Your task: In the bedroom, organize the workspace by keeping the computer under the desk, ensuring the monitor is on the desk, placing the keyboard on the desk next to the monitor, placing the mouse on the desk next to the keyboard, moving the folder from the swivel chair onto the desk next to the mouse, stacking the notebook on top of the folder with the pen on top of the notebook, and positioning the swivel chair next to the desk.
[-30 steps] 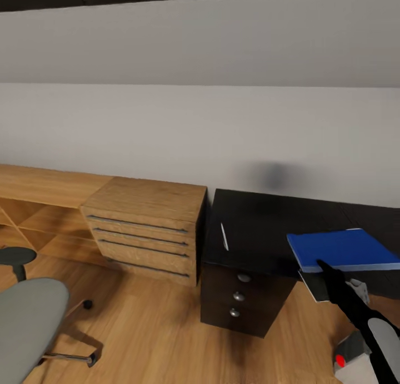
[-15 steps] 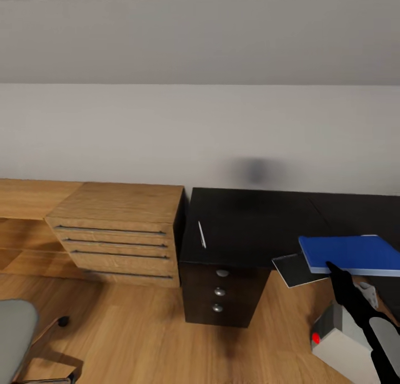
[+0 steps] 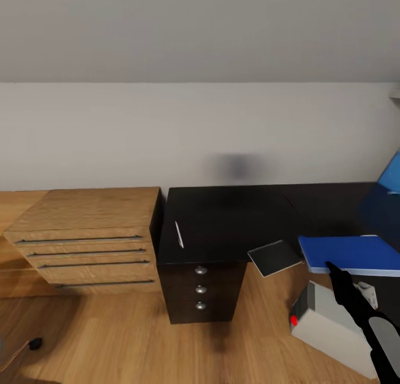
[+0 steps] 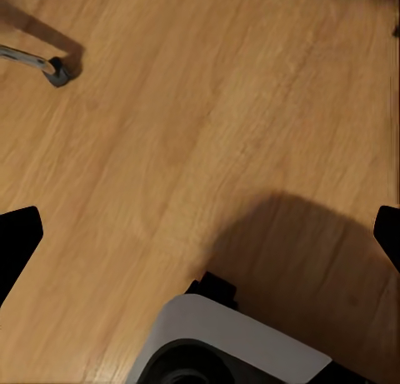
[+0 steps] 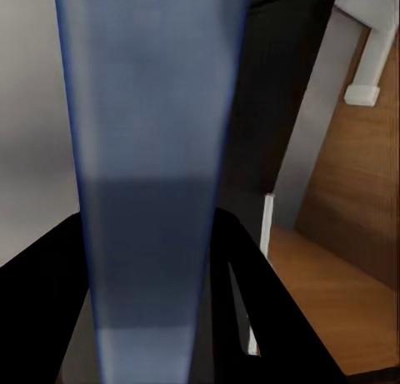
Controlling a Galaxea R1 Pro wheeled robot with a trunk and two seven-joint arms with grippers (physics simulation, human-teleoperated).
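I had the folder (image 3: 355, 254) pinched by its near edge in my right gripper (image 3: 333, 270), the fingers closed on it; in the right wrist view the blue sheet (image 5: 150, 151) ran straight out between the two dark fingers (image 5: 250, 317). In the head view it hung flat at about four o'clock, level with the desk (image 3: 233, 217) top and in front of its near edge rather than resting on it.

Held by one edge only, the folder could sag or swing and slip out, I judged. Just beside it at nine o'clock lay the notebook (image 3: 275, 257), tilted, one corner jutting past the desk's front edge. That was my chief worry: a sideways sweep of the folder could catch the notebook and push it to the floor. Below, at about five o'clock, stood the computer (image 3: 333, 323) with its red light, so anything dropped might strike it.

Farther out at nine o'clock the pen (image 3: 179, 234) lay on the desk near its end, close to the light wood drawer unit (image 3: 83, 234); a knock could roll it off.

My left gripper (image 4: 200, 234) was spread wide and held nothing, hanging over bare plank floor (image 4: 167, 134) near a chair castor (image 4: 57, 70).
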